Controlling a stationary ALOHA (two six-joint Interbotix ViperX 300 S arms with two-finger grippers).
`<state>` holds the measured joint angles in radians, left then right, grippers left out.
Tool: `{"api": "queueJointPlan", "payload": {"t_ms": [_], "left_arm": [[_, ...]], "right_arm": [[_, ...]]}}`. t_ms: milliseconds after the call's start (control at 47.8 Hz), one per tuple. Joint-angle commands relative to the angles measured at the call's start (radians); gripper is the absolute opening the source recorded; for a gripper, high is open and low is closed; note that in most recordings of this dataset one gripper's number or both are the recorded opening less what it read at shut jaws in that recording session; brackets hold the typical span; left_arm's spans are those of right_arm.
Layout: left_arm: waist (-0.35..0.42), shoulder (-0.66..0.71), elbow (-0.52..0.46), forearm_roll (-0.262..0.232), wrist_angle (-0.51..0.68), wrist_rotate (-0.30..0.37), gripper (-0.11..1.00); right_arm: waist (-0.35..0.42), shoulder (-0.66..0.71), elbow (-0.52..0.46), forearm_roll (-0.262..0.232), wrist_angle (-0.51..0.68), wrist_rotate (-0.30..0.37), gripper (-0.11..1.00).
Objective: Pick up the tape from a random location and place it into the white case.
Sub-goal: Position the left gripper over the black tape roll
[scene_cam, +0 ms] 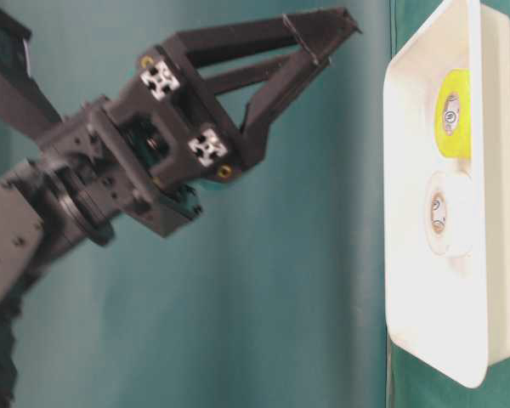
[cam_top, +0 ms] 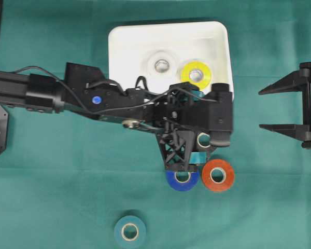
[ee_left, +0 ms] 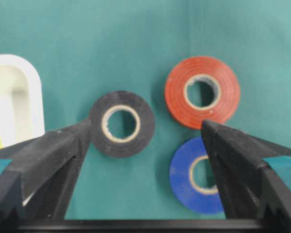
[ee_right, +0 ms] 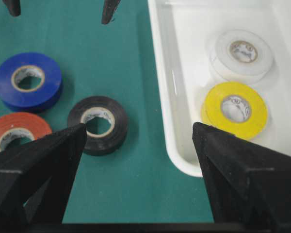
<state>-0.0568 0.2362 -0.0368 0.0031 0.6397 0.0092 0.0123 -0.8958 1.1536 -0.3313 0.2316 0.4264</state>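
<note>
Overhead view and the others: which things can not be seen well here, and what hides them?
- Black tape roll: overhead view, mostly under the left gripper; clear in both wrist views.
- Blue tape roll: overhead, top part covered by a gripper finger.
- Teal tape roll: whole overhead, but outside both wrist views.
- Shallow white plastic case: table-level view, top cut off.
- Right gripper: overhead, cut by the right edge.

**Even, bright light; softness close to the lenses**

Light falls evenly from above, so the green cloth [cam_top: 52, 197] shows only faint shadows. The white case [ee_right: 170, 116] glares nearly to blown-out white, with a bright streak along its inner wall. Both wrist views blur the fingers [ee_left: 48, 170] nearest the lens. The table-level view is soft throughout.
</note>
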Motion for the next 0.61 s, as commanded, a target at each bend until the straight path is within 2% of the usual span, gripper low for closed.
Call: {"api": "queueJointPlan", "payload": {"t_ms": [0, 105, 272, 586], "left_arm": [[-0.005, 0.005, -0.094, 0.003, 0.078, 0.009, 0.94], [-0.003, 0.041, -0.175, 0.005, 0.187, 0.014, 0.93], [-0.005, 0.078, -0.261, 0.006, 0.295, 0.018, 0.93], [-0.014, 0.089, -0.285, 0.006, 0.319, 0.021, 0.94]], "right_arm": [[-0.002, 0.005, -0.011, 0.000, -0.009, -0.002, 0.84], [-0.002, 0.005, -0.011, 0.000, -0.008, 0.000, 0.84], [-0.002, 0.005, -0.012, 0.000, -0.008, -0.002, 0.84], [-0.002, 0.005, -0.012, -0.002, -0.008, -0.002, 0.84]]}}
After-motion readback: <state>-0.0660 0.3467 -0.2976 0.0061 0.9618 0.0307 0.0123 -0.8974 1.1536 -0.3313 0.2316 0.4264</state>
